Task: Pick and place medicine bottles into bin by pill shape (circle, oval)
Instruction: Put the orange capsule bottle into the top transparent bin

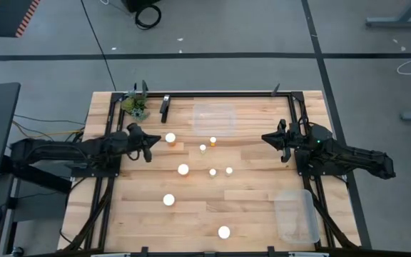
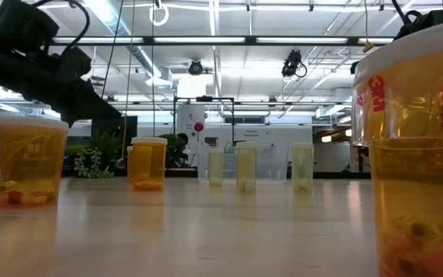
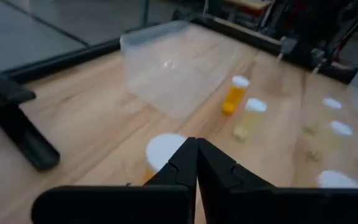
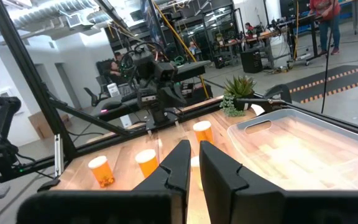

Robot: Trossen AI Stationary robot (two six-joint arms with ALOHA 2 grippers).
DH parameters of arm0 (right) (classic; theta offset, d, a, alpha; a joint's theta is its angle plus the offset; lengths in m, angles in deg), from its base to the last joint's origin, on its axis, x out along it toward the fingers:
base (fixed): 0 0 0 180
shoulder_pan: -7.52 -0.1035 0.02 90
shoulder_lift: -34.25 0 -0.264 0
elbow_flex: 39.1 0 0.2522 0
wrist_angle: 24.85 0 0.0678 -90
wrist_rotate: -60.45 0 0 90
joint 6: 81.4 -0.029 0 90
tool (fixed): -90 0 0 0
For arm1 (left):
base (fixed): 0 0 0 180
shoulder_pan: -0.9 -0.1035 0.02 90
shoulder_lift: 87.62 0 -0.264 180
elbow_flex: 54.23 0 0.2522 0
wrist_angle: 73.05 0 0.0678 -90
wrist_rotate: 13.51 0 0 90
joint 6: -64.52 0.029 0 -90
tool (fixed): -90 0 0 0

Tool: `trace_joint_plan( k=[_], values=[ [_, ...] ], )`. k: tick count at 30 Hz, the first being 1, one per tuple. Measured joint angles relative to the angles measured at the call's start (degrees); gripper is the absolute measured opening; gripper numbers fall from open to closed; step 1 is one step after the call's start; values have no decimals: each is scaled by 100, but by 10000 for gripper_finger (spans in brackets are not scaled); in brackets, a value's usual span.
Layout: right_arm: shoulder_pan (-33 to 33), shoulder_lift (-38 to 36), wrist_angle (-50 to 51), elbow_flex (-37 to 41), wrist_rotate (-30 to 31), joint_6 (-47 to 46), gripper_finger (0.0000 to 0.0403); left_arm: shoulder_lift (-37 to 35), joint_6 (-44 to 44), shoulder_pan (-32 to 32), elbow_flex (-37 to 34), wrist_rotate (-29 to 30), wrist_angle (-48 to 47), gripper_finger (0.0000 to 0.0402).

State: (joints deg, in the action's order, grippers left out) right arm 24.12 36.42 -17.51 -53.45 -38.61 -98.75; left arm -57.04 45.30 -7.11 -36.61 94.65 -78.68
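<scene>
A: Starting at the left, what is the left gripper (image 1: 150, 145) doing?

B: It hangs over the left part of the table (image 1: 255, 207), fingers pressed together with nothing between them. A white-capped bottle (image 1: 170, 138) stands just beside its tip.

A: And the rest of the medicine bottles (image 1: 183, 170)?

B: All upright, spread over the middle of the table: small ones near the centre, wider ones toward the near edge, none inside a bin.

A: Where are the bins?

B: One clear bin (image 1: 214, 118) sits at the far edge, near a green leafy clump (image 1: 135, 106). The other clear bin (image 1: 297, 215) sits at the near right corner.

A: And the right gripper (image 1: 268, 138)?

B: At the right, above the table, fingers closed and empty, apart from every bottle.
</scene>
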Motion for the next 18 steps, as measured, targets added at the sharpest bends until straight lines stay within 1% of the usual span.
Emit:
trace_joint_plan(
  k=[5,14,18],
  values=[
    [0,1,0,2,1,0,41,322,-257,-273,0,-38,1,53],
    [2,1,0,0,1,0,41,777,-424,-725,15,-413,-13,110],
    [1,1,2,2,1,0,41,1051,-396,-906,366,-428,-592,142]
  ],
)
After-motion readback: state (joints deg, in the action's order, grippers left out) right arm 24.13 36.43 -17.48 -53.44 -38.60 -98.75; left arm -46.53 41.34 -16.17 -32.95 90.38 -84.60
